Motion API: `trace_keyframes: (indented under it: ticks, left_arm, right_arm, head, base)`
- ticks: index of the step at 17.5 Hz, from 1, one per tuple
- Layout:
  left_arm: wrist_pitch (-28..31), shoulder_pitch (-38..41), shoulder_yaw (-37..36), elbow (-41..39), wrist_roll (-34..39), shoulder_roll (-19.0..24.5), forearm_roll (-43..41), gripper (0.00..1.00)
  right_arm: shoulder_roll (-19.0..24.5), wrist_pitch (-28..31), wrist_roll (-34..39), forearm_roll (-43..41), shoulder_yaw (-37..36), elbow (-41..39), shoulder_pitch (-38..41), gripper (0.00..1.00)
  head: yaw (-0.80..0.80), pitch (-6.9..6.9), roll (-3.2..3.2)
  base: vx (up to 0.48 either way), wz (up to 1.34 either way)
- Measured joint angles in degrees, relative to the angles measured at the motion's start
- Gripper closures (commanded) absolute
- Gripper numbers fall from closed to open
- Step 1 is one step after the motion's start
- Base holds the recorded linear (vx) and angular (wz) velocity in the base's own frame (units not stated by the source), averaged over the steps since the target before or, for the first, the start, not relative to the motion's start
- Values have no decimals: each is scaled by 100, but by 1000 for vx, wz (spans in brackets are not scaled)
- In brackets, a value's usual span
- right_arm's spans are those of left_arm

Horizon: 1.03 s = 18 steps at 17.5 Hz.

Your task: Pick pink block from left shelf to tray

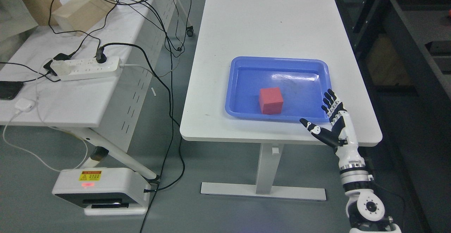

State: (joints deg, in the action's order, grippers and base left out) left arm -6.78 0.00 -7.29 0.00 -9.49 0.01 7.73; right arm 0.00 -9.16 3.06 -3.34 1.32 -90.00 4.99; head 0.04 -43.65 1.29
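A pinkish-red block (271, 100) rests flat inside the blue tray (243, 85) on the white table (267, 25). My right hand (326, 118) hovers over the tray's near right corner, fingers spread and thumb out, holding nothing. It is to the right of the block and apart from it. No left arm shows in the head view.
A second white table (53, 95) on the left carries a power strip (86, 68), cables, a wooden box (84, 7) and a phone (8, 89). Cables hang into the gap between the tables. A white base unit (102, 190) sits on the floor. Dark shelving (405, 49) stands at right.
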Motion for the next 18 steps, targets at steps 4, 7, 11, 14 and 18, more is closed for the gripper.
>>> trace_keyframes:
  ticks: [4, 7, 11, 14, 18]
  left_arm:
    - [0, 0, 0, 0, 0, 0, 0, 0]
    - [0, 0, 0, 0, 0, 0, 0, 0]
    - [0, 0, 0, 0, 0, 0, 0, 0]
    - [0, 0, 0, 0, 0, 0, 0, 0]
    - [0, 0, 0, 0, 0, 0, 0, 0]
  right_arm:
    - [0, 122, 119, -111, -167, -22, 0, 1]
    - [0, 128, 137, -246, -286, -44, -1, 1]
    - [0, 132, 150, -347, -401, -64, -1, 1]
    - [0, 133, 176, -388, -466, -76, -1, 1]
    - [0, 132, 197, -412, -522, -87, -1, 1]
  head:
    - [0, 0, 0]
    - [0, 0, 0]
    - [0, 0, 0]
    - [0, 0, 0]
    - [0, 0, 0]
  base:
    - [-172, 15]
    - [-145, -109]
    - [-107, -206]
    - [-68, -23]
    - [-14, 98]
